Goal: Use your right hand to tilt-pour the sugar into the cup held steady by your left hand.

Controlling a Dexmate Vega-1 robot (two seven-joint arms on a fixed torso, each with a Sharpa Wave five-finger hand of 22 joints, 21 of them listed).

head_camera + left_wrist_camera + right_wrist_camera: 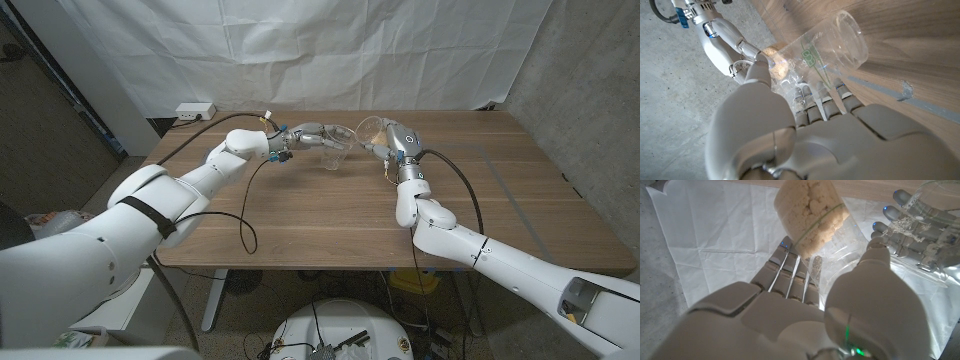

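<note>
You are gripping the sugar cup (pixel 812 222) tilted in your right robot hand (pixel 392 143) over the cup (pixel 335 157) your left robot hand (pixel 305 135) is holding above the counter (pixel 330 215), and the clumped sugar risks dropping out suddenly, overshooting the rim.

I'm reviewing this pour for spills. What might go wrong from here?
1. The sugar looks clumped in the tilted sugar cup held by the right robot hand; it may drop all at once and overshoot.
2. The receiving cup in the left robot hand already has grains stuck to its wall, and the two rims sit close together; a bump could scatter sugar on the table.
</note>
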